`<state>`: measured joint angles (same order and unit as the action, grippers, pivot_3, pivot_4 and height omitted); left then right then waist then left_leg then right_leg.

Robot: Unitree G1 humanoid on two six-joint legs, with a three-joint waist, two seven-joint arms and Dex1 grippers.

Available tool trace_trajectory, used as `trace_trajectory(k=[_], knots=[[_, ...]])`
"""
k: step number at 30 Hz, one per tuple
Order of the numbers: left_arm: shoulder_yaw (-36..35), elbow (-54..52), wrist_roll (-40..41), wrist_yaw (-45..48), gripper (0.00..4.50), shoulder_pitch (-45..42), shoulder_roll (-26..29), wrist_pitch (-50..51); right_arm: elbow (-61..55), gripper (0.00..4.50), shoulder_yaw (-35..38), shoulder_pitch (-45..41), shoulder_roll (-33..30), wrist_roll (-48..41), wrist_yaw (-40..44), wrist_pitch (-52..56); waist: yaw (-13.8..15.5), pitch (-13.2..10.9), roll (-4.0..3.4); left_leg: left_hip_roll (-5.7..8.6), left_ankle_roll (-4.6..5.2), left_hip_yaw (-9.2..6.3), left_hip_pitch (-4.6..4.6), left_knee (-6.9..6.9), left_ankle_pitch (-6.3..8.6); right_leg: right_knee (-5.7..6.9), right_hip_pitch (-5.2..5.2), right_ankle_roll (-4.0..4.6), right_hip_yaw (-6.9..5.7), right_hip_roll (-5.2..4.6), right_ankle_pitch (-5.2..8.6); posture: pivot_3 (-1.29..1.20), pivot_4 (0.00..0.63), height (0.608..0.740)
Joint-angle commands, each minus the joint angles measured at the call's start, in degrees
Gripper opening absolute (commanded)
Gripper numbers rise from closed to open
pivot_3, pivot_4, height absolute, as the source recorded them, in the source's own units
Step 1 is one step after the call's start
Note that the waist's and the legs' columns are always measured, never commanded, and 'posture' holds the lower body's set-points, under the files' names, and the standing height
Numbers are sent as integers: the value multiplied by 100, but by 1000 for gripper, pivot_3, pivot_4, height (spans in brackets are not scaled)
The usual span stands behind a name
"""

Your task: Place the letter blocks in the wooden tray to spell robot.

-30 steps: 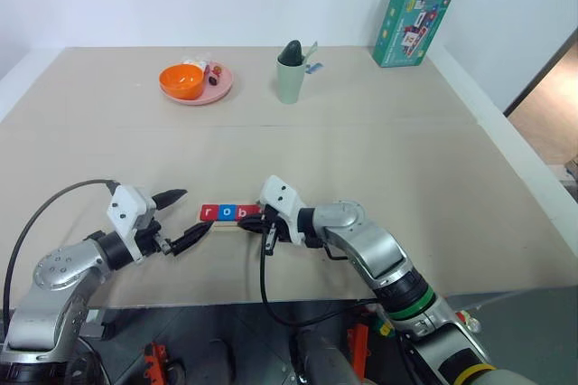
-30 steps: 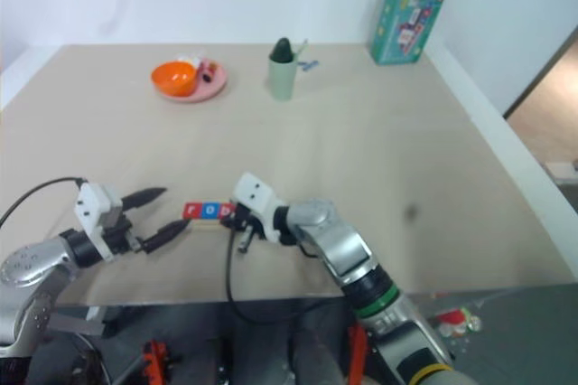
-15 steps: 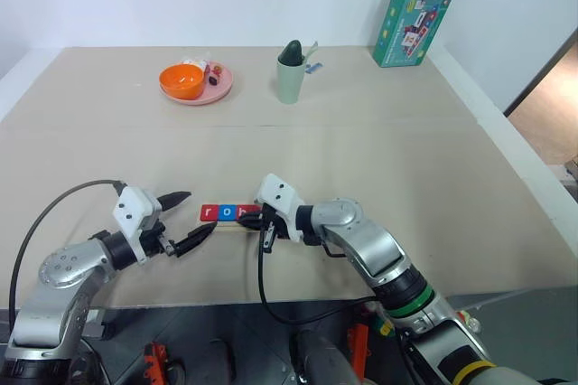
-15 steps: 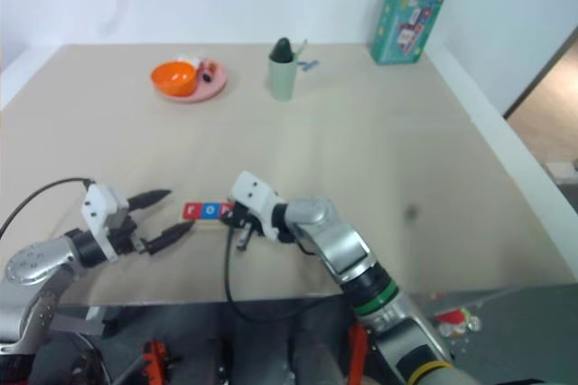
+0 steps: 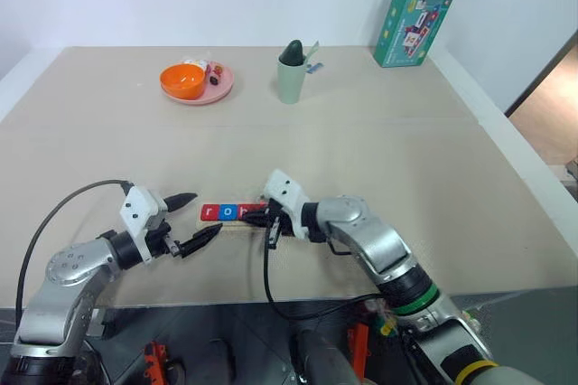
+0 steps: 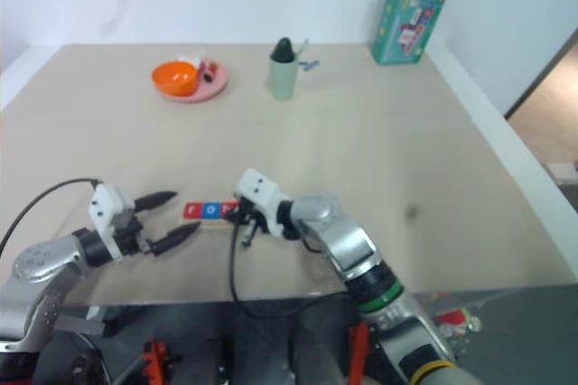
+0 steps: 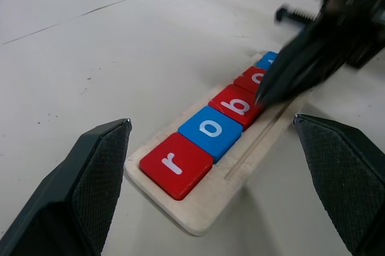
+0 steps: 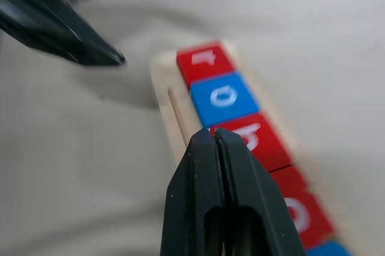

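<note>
The wooden tray [image 7: 198, 217] lies near the table's front edge with the letter blocks [image 5: 226, 212] in a row inside it. From its left end I read a red r [image 7: 175, 164], a blue o [image 7: 210, 130] and a red b [image 7: 236, 103]; the blocks beyond are partly hidden behind my right gripper [image 7: 267, 94]. That gripper [image 8: 212, 136] is shut and empty, hovering just above the row near the b, pointing left. My left gripper [image 5: 206, 213] stands open just left of the tray's end, its fingers [image 8: 60, 33] holding nothing.
At the back of the table stand a pink plate [image 5: 219, 87] with an orange bowl [image 5: 181, 80], a green cup [image 5: 289, 78] and a teal box [image 5: 411, 14]. The tray sits close to the table's front edge.
My right gripper has lifted slightly off the row and drawn a little to the right, still shut. The left gripper and the blocks stay where they were.
</note>
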<state>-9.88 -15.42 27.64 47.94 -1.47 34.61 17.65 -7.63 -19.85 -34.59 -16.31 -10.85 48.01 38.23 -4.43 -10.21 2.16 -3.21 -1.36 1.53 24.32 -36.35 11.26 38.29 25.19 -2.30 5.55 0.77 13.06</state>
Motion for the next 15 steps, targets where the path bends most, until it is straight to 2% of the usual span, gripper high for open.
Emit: trace_trajectory(k=[1, 4, 6, 9, 11, 12, 15], knots=[[-386, 139, 111, -76, 4500, -158, 138, 18, -546, 865, 757, -89, -273, -594, 169, 202, 1, 0, 0, 0, 0, -1, 0, 0, 0, 0, 0, 0, -1, 0, 0, 0, 150, 740], [-512, 393, -34, -146, 4500, -221, 215, -73, -498, 1861, 1479, 88, -673, -1044, 357, 214, 2, 0, 0, 0, 0, 0, -1, -1, 0, 0, 0, 0, 0, 1, 0, 0, 150, 740], [-557, 736, -245, -273, 4500, -286, 286, -141, -188, 2546, 1863, 328, -1117, -1141, 714, -178, 21, 0, 1, 1, 0, -1, -1, -1, 0, 0, -2, 0, 0, 1, 0, 0, 150, 740], [-650, 1143, -413, -527, 4500, -451, 281, -233, 398, 3695, 2109, 496, -1432, -1157, 956, -713, 26, 0, 0, 11, 1, 2, -1, -1, 0, -3, -4, -5, 6, -4, 4, 0, 150, 740], [-668, 1313, -522, -660, 4500, -551, 312, -225, 777, 4273, 2207, 533, -1495, -1044, 956, -1134, 4, 0, 1, 11, 1, 2, -1, -1, 0, -4, -4, -7, 7, -4, 2, 0, 150, 740], [-669, 1378, -574, -704, 4500, -588, 330, -243, 934, 4402, 2250, 539, -1506, -1003, 934, -1290, -4, 0, 1, 8, 1, 5, -2, -1, 0, -4, -2, -5, 9, -2, -3, 0, 150, 740], [-677, 1528, -755, -701, 4500, -615, 389, -522, 1271, 4402, 2352, 545, -1486, -885, 697, -1689, -5, 0, 0, 7, 3, 3, -5, -1, -1, -2, -2, -4, 9, 2, -9, 0, 150, 740]])
